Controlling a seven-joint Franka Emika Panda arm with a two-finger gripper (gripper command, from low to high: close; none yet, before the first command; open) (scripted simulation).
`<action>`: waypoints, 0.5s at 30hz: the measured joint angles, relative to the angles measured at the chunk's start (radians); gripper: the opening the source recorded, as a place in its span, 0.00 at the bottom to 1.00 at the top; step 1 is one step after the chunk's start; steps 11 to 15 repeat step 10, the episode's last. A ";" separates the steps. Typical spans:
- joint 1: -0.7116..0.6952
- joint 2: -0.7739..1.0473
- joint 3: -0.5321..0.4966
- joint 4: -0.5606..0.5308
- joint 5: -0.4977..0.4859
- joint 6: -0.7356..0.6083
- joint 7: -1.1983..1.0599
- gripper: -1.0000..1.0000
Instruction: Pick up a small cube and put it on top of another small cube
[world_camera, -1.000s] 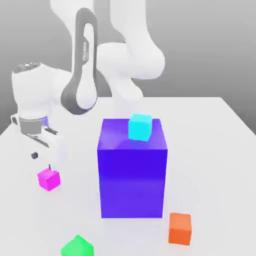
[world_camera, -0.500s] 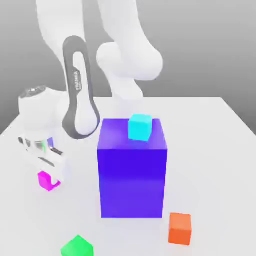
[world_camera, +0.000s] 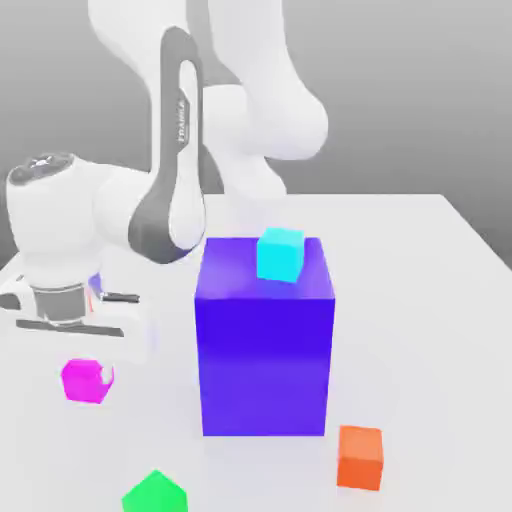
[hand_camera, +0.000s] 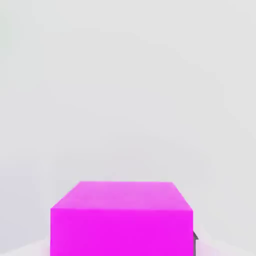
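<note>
Four small cubes are in play in the exterior view, and we go straight to the magenta cube (world_camera: 83, 382), over on the exterior view's left, beneath the hand. We have the gripper (world_camera: 90, 374) closed on it, pinching the magenta cube between its fingers! The hand view gives us the cube up close, one flat face and its paler top squared up neatly between the fingers. Whether it touches the table (world_camera: 420, 330) or hangs just above it, we cannot tell.

Above it we see the white arm (world_camera: 150, 215), folded at the elbow, its hand pointing down. Next to all that stands the big blue-purple block (world_camera: 264, 365), upright and far larger than anything else on the table, and on its top sits the cyan cube (world_camera: 280, 255) (quite the perch, we must say), towards the exterior view's right side of that top face. Nearer to us, the orange cube (world_camera: 359, 458) rests near the block's foot on the exterior view's right, while the green cube (world_camera: 156, 494) lies at the lower edge, partly cut off, a corner pointing up.
</note>
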 joint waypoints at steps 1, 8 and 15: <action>0.004 0.020 0.024 0.029 -0.005 -0.012 -0.055 0.00; 0.000 0.135 0.197 0.221 -0.067 -0.088 -0.454 0.00; -0.012 0.151 0.239 0.253 -0.091 -0.113 -0.581 0.00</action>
